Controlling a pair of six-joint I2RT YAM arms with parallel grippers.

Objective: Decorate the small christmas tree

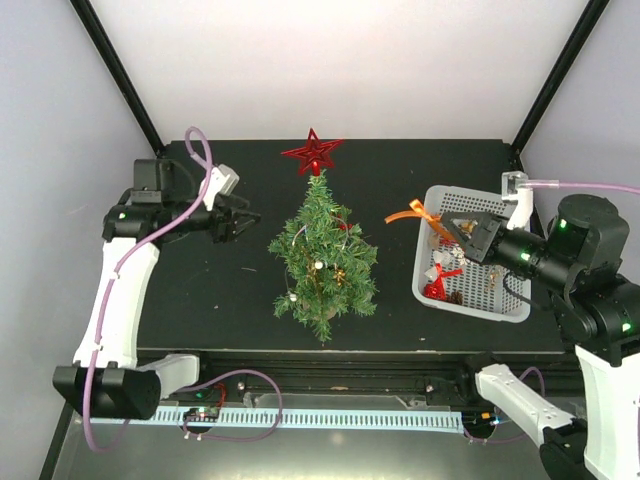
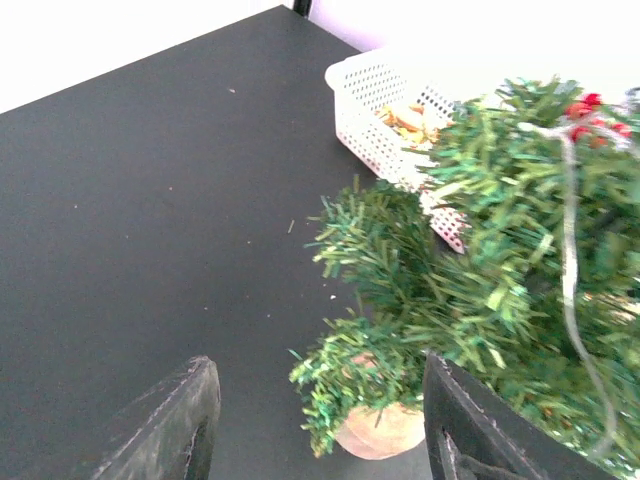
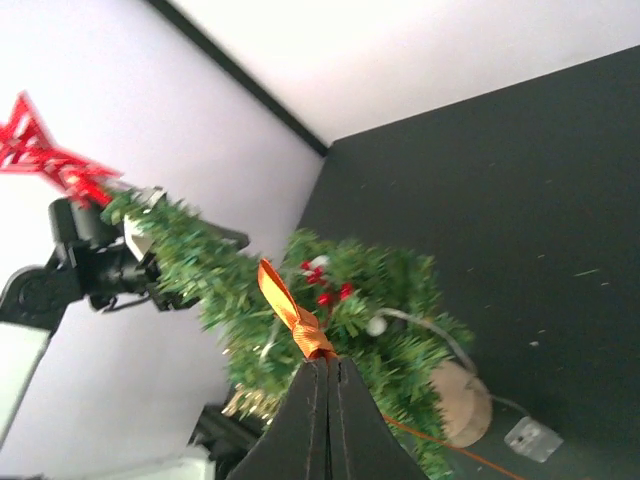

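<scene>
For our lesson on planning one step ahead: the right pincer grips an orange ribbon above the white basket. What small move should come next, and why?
Probably carry the right pincer leftward toward the small christmas tree. It is shut on the orange ribbon but hangs over the white basket, apart from the branches.

Robot laboratory test cell. A black table (image 1: pixel 200 310) stands inside plain pale walls (image 1: pixel 40 120) framed by black struts (image 1: pixel 112 65). A left arm (image 1: pixel 118 295) and a right arm (image 1: pixel 590 300), trailing loose cables (image 1: pixel 580 184), are mounted on a rail (image 1: pixel 330 383) at its near edge.
</scene>
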